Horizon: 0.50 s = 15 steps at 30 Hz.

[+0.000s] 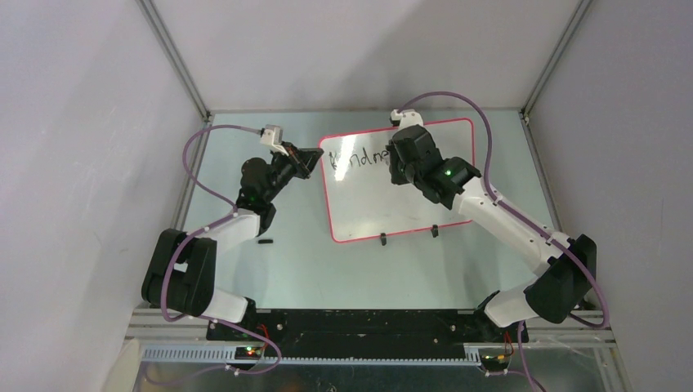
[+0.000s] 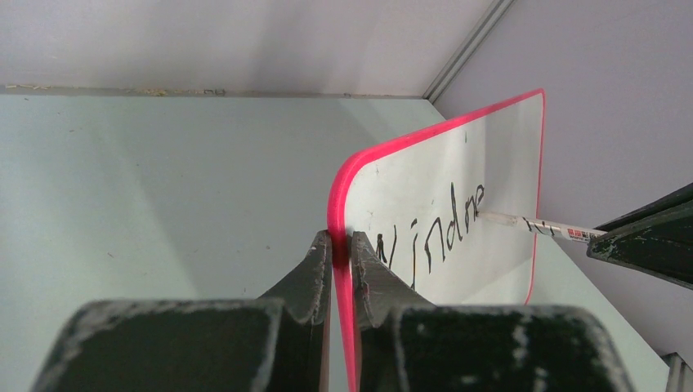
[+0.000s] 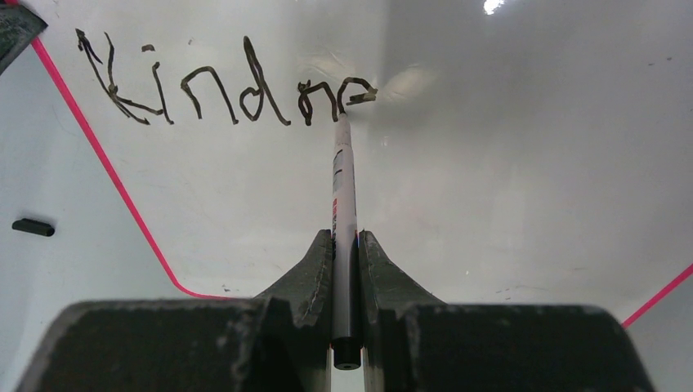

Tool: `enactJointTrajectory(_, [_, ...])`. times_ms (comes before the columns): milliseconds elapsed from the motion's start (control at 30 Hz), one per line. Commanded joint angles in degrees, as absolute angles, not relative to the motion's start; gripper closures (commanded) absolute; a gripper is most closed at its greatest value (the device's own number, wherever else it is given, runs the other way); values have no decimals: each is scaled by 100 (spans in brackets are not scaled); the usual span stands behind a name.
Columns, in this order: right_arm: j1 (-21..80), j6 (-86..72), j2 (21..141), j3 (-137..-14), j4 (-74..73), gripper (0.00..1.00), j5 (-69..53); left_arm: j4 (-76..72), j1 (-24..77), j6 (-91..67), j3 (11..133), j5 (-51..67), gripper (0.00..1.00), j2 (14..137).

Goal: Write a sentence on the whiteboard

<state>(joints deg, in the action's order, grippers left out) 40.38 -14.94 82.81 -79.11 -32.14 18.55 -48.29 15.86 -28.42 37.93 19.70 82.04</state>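
The whiteboard (image 1: 409, 200), white with a pink rim, is held tilted up off the table right of centre. On its top line the sentence (image 3: 221, 90) reads "Kindne" in black strokes, also seen side-on as the letters (image 2: 433, 237). My left gripper (image 2: 340, 237) is shut on the board's left rim (image 2: 333, 204), one finger on each face. My right gripper (image 3: 346, 235) is shut on a white marker (image 3: 344, 188), whose tip touches the board at the end of the last letter. From above, the right gripper (image 1: 400, 163) covers the end of the writing.
A small black marker cap (image 1: 264, 242) lies on the table left of the board, near the left arm. Two black clip feet (image 1: 382, 239) (image 1: 435, 231) sit on the board's near edge. Grey walls enclose the table on three sides.
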Motion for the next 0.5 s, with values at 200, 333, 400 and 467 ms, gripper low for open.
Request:
enactJointTrajectory(200, [3985,-1532,8186,-8016,-3499,100,2073,-5027,1688,-2655,3736,2104,100,7946])
enactJointTrajectory(333, [3948,-1552,8091,-7973,-3474,100,2197,-5027,1689,-2654,3740,2104,100,7945])
enactJointTrajectory(400, [3940,-1565,8023,-7937,-3456,100,2287,-5020,1688,-2651,3744,2108,100,7945])
enactJointTrajectory(467, [3941,-1571,7940,-7900,-3413,100,2304,-5019,1688,-2651,3744,2108,100,7945])
